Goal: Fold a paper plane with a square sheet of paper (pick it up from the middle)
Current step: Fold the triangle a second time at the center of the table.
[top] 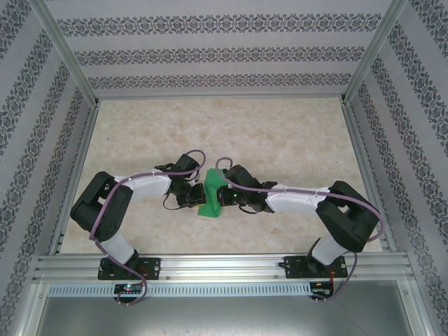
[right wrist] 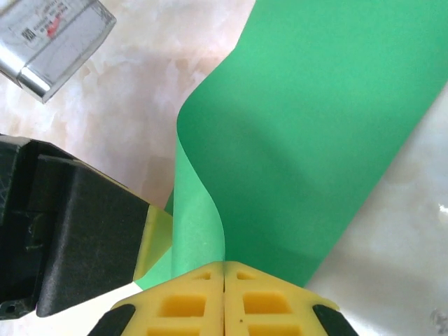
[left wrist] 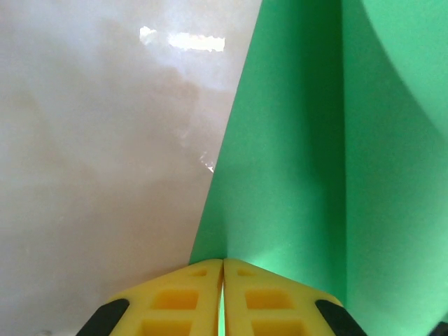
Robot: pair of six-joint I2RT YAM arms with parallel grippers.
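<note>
The square sheet of paper is in the middle of the table, between the two arms, and it is bent. The left gripper is pinched tight on one edge. The right gripper is pinched tight where the paper curls. I think both should move slowly together and line up the edges, so nothing rips.

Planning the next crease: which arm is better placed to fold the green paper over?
Likely right: the right gripper pinches the green paper where it curls over; the left gripper clamps a flatter part.
</note>
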